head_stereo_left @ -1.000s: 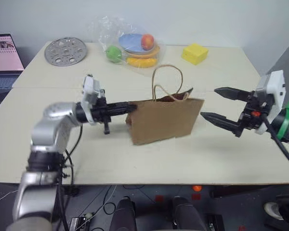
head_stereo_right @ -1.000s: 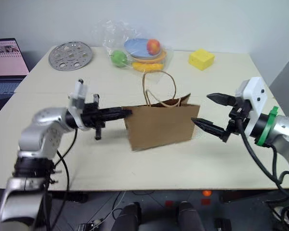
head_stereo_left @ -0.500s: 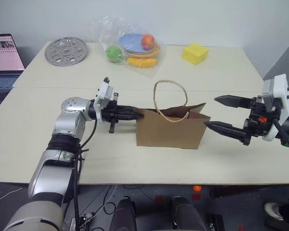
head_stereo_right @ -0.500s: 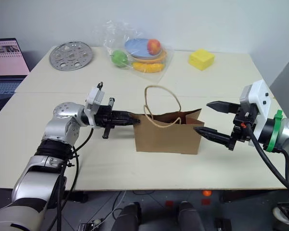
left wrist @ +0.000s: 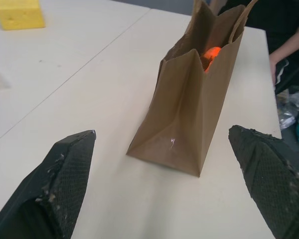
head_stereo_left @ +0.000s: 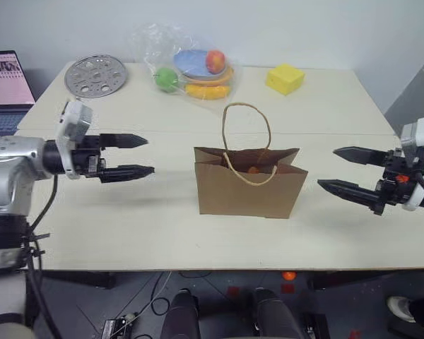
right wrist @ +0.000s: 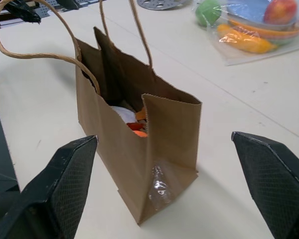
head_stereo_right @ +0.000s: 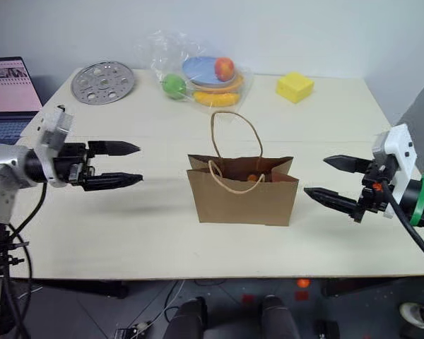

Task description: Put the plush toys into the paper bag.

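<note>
paper bag (head_stereo_left: 246,190): standing upright in the middle of the table (head_stereo_left: 127,226), mouth open, one cord handle sticking up and the other flopped over the front face. Using it as my landmark for everything else.

plush toys (right wrist: 134,124): both down inside the bag as far as I can see. From my right wrist there's a white shape with orange bits just under the rim, and an orange blob (left wrist: 210,54) peeks out of the mouth from my left wrist. Can't make out any more of them than that.

left gripper (head_stereo_left: 140,155): well off to the left of the bag, fingers spread wide, pointing at it, nothing in them, not touching anything.

right gripper (head_stereo_left: 341,169): off to the right of the bag, also wide open and empty, aimed back at it, clear gap between tips and paper.

bag of plastic fruit (head_stereo_left: 194,69): behind the bag, near the table's far edge.

yellow cube (head_stereo_left: 285,78): behind the bag and a bit right.

round metal plate (head_stereo_left: 96,75): far back left of the bag.

laptop (head_stereo_left: 6,85): way left, past the table edge.
</note>
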Controlling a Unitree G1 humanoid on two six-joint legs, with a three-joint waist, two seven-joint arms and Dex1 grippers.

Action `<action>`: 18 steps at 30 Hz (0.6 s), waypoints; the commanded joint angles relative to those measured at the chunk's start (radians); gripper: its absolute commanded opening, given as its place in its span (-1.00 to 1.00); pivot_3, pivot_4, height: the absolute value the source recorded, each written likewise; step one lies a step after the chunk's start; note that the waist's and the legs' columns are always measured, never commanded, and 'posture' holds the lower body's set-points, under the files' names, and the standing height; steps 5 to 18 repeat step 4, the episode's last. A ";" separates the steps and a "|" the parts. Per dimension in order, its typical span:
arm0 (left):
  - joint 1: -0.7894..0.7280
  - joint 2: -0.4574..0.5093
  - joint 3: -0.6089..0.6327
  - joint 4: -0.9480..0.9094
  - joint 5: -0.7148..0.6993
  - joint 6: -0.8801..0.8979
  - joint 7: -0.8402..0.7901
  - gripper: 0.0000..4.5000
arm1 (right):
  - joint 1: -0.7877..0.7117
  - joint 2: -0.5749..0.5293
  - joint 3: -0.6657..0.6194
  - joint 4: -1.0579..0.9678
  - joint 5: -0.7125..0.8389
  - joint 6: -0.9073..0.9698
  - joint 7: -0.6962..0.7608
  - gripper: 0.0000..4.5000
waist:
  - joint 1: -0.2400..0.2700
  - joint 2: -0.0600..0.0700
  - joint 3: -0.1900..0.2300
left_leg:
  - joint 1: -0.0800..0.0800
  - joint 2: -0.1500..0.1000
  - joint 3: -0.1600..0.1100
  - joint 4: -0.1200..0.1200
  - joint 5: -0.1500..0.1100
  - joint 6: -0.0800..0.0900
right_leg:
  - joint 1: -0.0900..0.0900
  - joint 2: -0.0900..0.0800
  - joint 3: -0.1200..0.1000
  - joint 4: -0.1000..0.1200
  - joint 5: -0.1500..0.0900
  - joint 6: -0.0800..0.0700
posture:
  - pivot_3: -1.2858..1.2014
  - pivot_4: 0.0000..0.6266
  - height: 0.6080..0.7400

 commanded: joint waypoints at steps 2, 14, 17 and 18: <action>0.009 0.008 0.051 -0.078 0.006 0.012 0.083 0.98 | 0.003 -0.014 -0.018 0.023 -0.038 -0.048 0.041 1.00 | 0.000 0.000 0.000 | 0.000 0.000 0.000 0.000 0.000 0.000 | 0.000 0.000 0.000 0.000 -0.001 -0.001 | 0.03 -0.52 1.00; 0.014 -0.003 0.051 -0.062 0.014 -0.005 0.098 0.98 | 0.004 -0.005 0.002 0.034 -0.063 -0.070 0.048 1.00 | -0.001 0.000 0.000 | 0.001 0.000 0.001 -0.001 0.000 0.000 | 0.000 0.000 0.000 0.000 0.001 0.001 | 0.03 -0.52 1.00; 0.014 -0.003 0.051 -0.062 0.014 -0.005 0.098 0.98 | 0.004 -0.005 0.002 0.034 -0.063 -0.070 0.048 1.00 | -0.001 0.000 0.000 | 0.001 0.000 0.001 -0.001 0.000 0.000 | 0.000 0.000 0.000 0.000 0.001 0.001 | 0.03 -0.52 1.00; 0.014 -0.003 0.051 -0.062 0.014 -0.005 0.098 0.98 | 0.004 -0.005 0.002 0.034 -0.063 -0.070 0.048 1.00 | -0.001 0.000 0.000 | 0.001 0.000 0.001 -0.001 0.000 0.000 | 0.000 0.000 0.000 0.000 0.001 0.001 | 0.03 -0.52 1.00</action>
